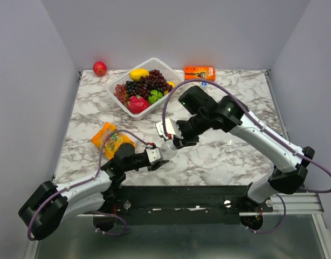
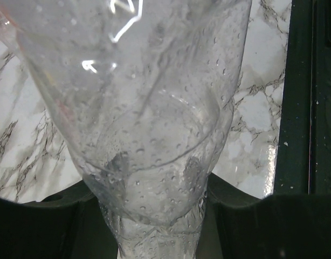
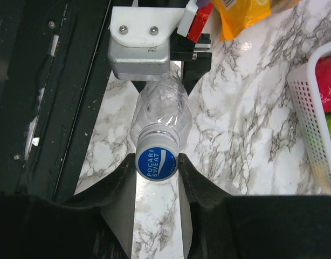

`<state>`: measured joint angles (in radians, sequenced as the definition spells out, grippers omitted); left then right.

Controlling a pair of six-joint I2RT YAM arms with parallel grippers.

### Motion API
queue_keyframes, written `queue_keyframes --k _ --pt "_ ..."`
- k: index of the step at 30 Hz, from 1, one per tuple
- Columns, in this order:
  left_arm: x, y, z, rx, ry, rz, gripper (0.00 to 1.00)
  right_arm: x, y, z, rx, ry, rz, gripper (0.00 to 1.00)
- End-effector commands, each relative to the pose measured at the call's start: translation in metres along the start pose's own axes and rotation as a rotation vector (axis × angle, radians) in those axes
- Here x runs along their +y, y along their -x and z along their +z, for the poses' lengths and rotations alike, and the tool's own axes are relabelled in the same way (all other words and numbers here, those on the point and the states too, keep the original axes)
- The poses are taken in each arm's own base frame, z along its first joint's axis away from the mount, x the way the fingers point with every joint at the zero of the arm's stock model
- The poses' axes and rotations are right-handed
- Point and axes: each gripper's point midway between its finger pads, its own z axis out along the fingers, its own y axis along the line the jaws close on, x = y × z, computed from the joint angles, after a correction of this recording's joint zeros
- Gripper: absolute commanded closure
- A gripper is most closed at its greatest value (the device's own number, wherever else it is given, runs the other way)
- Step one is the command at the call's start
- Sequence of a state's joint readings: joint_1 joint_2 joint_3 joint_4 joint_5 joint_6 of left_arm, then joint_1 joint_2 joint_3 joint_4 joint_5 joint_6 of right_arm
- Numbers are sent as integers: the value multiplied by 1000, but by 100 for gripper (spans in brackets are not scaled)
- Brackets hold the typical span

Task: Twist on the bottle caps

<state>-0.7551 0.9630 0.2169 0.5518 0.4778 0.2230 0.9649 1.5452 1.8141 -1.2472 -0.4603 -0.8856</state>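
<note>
A clear ribbed bottle (image 3: 161,110) is held upright above the marble, near the table's front edge. My left gripper (image 2: 154,232) is shut on its body, and the wet plastic (image 2: 149,108) fills the left wrist view. A blue bottle cap (image 3: 157,163) with white lettering sits on the neck. My right gripper (image 3: 157,167) is shut on that cap, one black finger pressing each side. From above, the two grippers meet nose to nose, left gripper (image 1: 159,155) and right gripper (image 1: 173,141), with the bottle (image 1: 167,151) between them. Another bottle with a blue cap is in view at the back.
A white basket (image 1: 119,79) of fruit stands at the back, with a red apple (image 1: 100,68) to its left and an orange packet (image 1: 199,72) to its right. An orange snack bag (image 1: 111,140) lies beside the left arm. The black base rail (image 1: 181,194) runs along the front edge.
</note>
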Motion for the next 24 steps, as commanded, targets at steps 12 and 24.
queue_keyframes --k 12,24 --pt "20 49 -1 -170 105 13 100 -1 -13 7 91 -13 180 48" --pt "15 42 -2 -137 77 0 100 -3 -16 -8 126 -64 192 36"
